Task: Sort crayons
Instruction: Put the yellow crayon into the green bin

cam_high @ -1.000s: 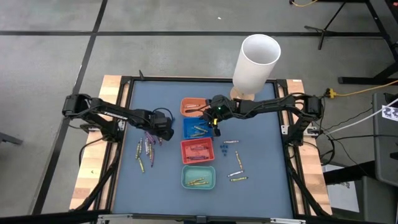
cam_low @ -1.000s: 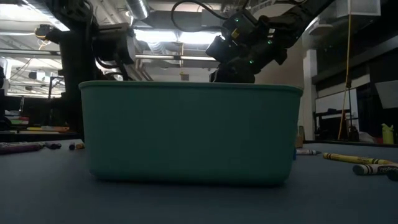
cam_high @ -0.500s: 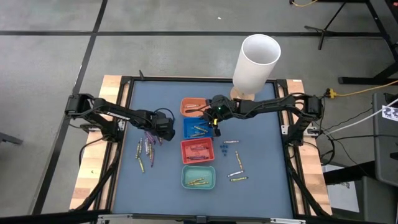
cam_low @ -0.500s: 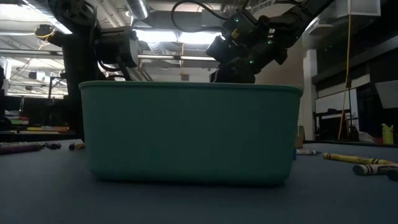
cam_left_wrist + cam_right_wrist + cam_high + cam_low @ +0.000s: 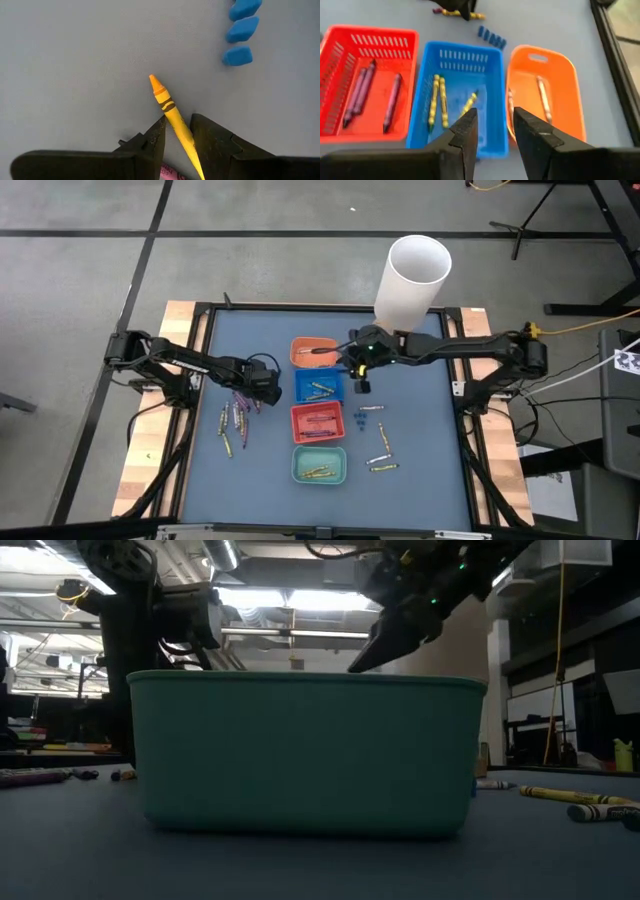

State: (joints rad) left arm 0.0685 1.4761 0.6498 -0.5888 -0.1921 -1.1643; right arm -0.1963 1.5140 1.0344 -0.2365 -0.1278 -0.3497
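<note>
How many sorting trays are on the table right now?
4, in a column down the table's middle: orange tray nearest the white cylinder, then blue tray, red tray, and teal tray at the end.

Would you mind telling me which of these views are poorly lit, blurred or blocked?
Low view: the teal tray fills the middle and hides the table behind it; both arms are dark silhouettes against bright ceiling lights. Right wrist view: soft, the red tray and orange tray blurred. Left wrist view: sharp on the yellow crayon. High view: evenly lit.
</note>
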